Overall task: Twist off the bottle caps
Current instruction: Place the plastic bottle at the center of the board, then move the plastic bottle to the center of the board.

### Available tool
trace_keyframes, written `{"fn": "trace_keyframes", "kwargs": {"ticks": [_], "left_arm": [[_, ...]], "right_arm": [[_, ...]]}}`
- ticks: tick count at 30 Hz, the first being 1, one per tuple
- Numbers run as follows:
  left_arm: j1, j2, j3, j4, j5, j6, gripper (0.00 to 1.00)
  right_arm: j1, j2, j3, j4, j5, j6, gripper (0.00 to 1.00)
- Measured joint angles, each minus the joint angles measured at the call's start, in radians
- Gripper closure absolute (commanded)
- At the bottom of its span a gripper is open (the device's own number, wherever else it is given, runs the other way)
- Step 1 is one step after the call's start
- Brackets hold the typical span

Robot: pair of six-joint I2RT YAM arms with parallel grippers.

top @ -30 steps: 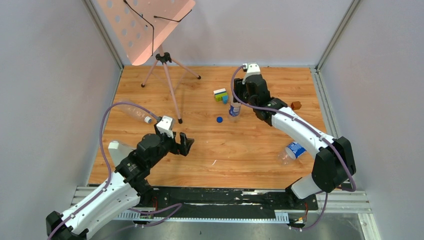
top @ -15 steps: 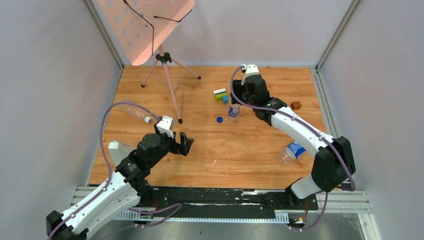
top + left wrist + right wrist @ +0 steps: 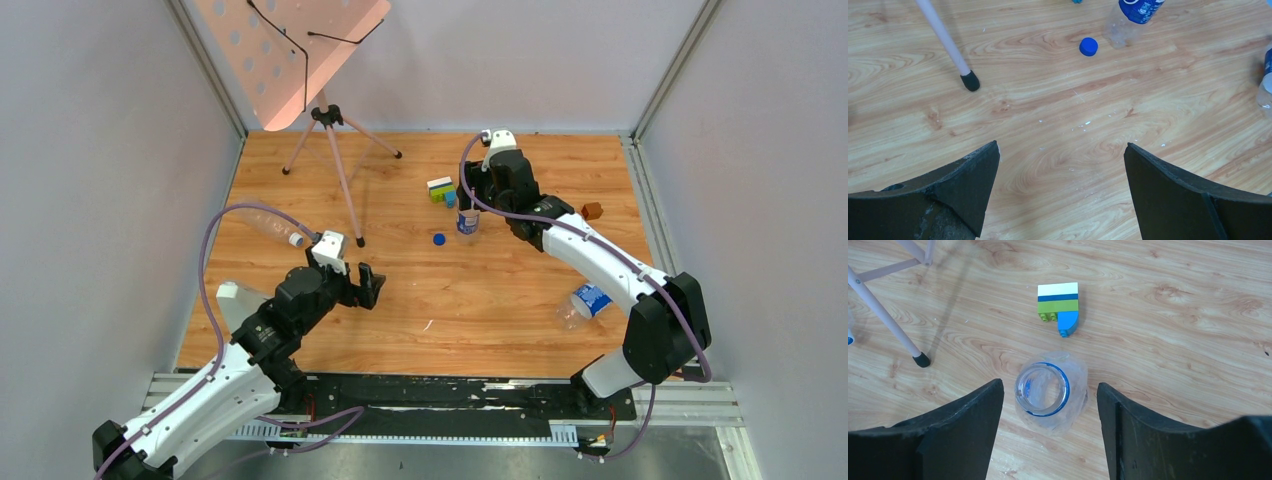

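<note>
A clear bottle (image 3: 468, 220) with a blue label stands upright mid-table; in the right wrist view its mouth (image 3: 1043, 389) is uncapped, with a blue ring. My right gripper (image 3: 1049, 385) hangs over it, open, a gap on each side of the neck. A loose blue cap (image 3: 438, 239) lies just left of that bottle, also seen as the cap (image 3: 1088, 46) in the left wrist view. A second labelled bottle (image 3: 585, 300) lies at the right. An unlabelled bottle (image 3: 268, 225) with a whitish cap (image 3: 296, 240) lies at the left. My left gripper (image 3: 366, 285) is open and holds nothing.
A toy block cluster (image 3: 441, 190) sits just behind the standing bottle, and a small brown cube (image 3: 592, 211) lies to its right. A pink tripod stand (image 3: 325, 120) occupies the back left, one foot (image 3: 970, 81) near my left gripper. Grey walls enclose the table.
My right gripper's jaws have spread apart and let go of the standing bottle's neck. The bottle stays upright. The left arm has barely shifted.
</note>
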Motion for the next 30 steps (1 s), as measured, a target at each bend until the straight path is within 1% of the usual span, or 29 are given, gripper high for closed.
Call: {"fn": "trace_keyframes", "kwargs": {"ticks": [6,9,11,12,14,18,25,30], "left_arm": [[0.000,0.006,0.000,-0.007,-0.059,-0.011,0.00],[0.000,0.019,0.000,-0.024,-0.147,-0.044,0.00],[0.000,0.036,0.000,-0.038,-0.231,-0.087,0.00],[0.000,0.042,0.000,-0.043,-0.251,-0.098,0.00],[0.000,0.086,0.003,-0.074,-0.370,-0.165,0.00],[0.003,0.174,0.018,-0.092,-0.490,-0.215,0.00],[0.017,0.310,0.060,-0.074,-0.634,-0.251,0.00],[0.051,0.324,0.060,-0.053,-0.678,-0.275,0.00]], "right_arm": [[0.000,-0.003,0.000,-0.010,-0.021,0.001,0.25],[0.000,-0.027,-0.011,-0.016,-0.037,0.001,0.23],[0.000,-0.063,-0.029,-0.021,-0.049,0.001,0.23],[0.000,-0.081,-0.037,-0.021,-0.055,0.002,0.22],[0.000,-0.128,-0.061,-0.022,-0.068,0.006,0.22],[0.000,-0.218,-0.109,-0.025,-0.087,0.013,0.22],[0.000,-0.373,-0.213,-0.038,-0.092,0.064,0.21],[0.000,-0.436,-0.232,-0.050,-0.092,0.093,0.20]]}}
